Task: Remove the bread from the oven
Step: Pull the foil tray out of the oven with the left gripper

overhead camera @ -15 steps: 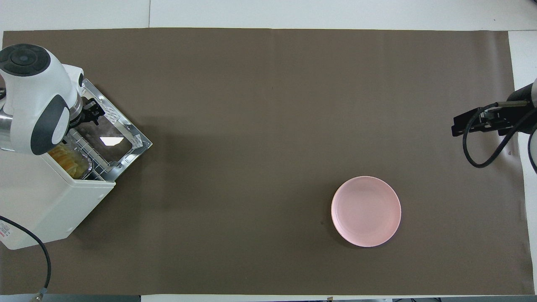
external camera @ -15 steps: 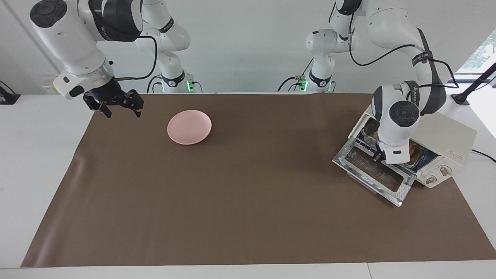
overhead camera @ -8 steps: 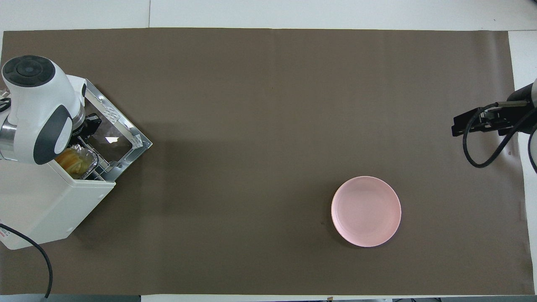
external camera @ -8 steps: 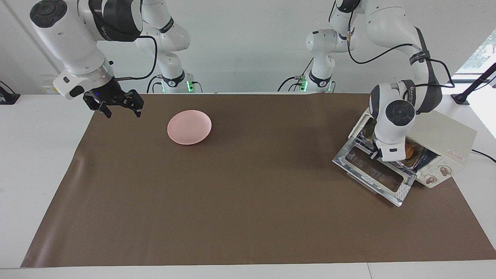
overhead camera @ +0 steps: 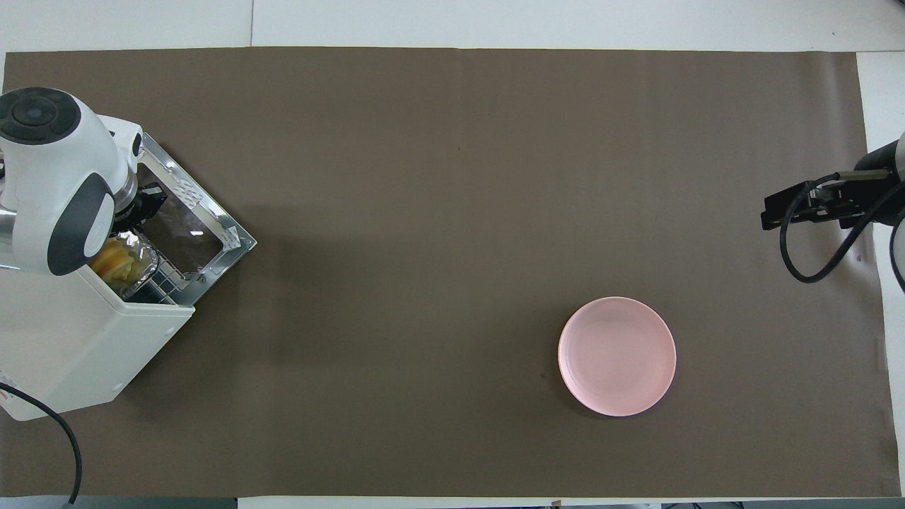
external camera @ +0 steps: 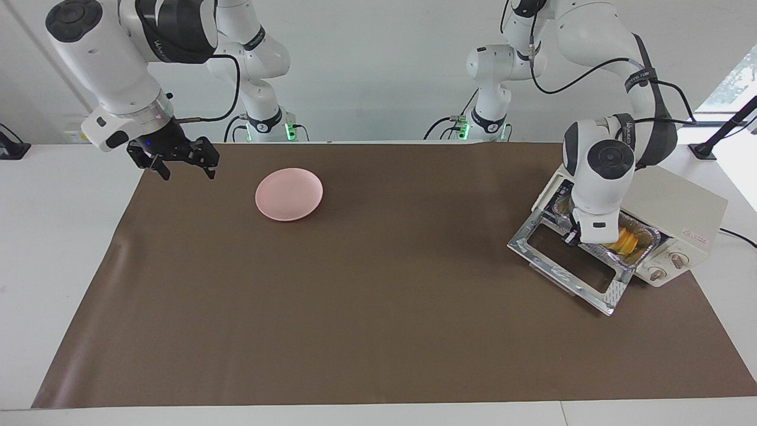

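**Two grippers, one at the oven mouth**

Two-fingered and closed tight, my left gripper (external camera: 572, 236) is down at the mouth of the toaster oven (external camera: 680, 216), over the inner edge of its dropped-open glass door (external camera: 568, 260). My own wrist hides the fingertips, so I cannot tell what they pinch; it looks like the rim of the silver foil tray (external camera: 641, 245), which pokes out of the opening onto the wire rack (overhead camera: 166, 279). In that tray lies the golden ridged bread (external camera: 626, 241), partly covered by my wrist, at the oven's threshold. The oven sits at my left arm's end of the brown mat (external camera: 378, 296), knobs facing away from me.

My right gripper (external camera: 180, 163) waits, fingers spread wide and empty, over the mat's edge at my right arm's end. Near it the pink plate (external camera: 289, 194) lies bare on the mat, well apart from the oven.
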`<action>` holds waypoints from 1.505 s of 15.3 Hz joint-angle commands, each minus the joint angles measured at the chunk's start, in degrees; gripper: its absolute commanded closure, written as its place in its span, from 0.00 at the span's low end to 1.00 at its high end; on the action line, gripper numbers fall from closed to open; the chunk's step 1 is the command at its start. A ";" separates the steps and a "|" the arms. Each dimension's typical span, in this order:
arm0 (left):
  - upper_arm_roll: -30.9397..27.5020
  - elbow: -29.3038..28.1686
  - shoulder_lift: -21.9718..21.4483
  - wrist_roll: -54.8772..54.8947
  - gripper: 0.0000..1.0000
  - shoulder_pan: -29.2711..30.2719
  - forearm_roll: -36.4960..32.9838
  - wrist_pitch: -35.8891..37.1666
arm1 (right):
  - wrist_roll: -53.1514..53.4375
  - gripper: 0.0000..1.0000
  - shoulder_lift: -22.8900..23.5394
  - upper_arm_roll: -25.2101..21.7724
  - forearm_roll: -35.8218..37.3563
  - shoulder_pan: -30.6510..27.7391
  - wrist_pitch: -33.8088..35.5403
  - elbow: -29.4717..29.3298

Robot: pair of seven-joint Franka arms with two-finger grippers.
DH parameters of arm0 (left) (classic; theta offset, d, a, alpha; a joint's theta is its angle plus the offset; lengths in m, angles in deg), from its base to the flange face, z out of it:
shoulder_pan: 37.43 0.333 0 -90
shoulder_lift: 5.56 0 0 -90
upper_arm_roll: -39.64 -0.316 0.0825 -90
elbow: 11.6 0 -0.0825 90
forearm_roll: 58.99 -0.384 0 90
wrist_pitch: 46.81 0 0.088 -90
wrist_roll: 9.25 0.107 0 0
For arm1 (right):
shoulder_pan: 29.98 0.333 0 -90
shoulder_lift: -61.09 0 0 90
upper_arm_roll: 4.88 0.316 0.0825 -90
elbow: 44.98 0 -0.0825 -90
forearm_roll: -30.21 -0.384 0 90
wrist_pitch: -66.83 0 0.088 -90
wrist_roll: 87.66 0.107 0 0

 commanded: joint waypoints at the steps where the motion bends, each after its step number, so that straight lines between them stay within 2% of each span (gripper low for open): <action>1: -0.40 7.43 4.24 1.93 1.00 -6.85 0.17 0.59 | -1.35 0.00 -0.99 0.54 0.84 -0.58 0.47 0.78; 6: -0.32 7.63 4.51 11.05 1.00 -19.25 3.07 0.42 | -1.35 0.00 -0.99 0.54 0.84 -0.58 0.47 0.78; 8: -0.32 7.46 5.21 13.53 1.00 -22.51 4.82 0.16 | -1.35 0.00 -0.99 0.54 0.84 -0.58 0.47 0.78; 11: -0.40 9.21 8.89 13.36 1.00 -26.46 12.46 -1.42 | -1.35 0.00 -0.99 0.54 0.84 -0.58 0.47 0.78; 15: -0.84 16.57 16.72 12.74 1.00 -33.59 13.80 -1.70 | -1.35 0.00 -0.99 0.54 0.84 -0.58 0.47 0.78; 18: -0.84 16.86 17.26 11.61 1.00 -33.95 14.50 -1.08 | -1.35 0.00 -0.99 0.54 0.84 -0.58 0.47 0.78; 23: -0.84 16.51 17.26 1.42 1.00 -34.39 15.65 -2.92 | -1.35 0.00 -0.99 0.54 0.84 -0.58 0.47 0.78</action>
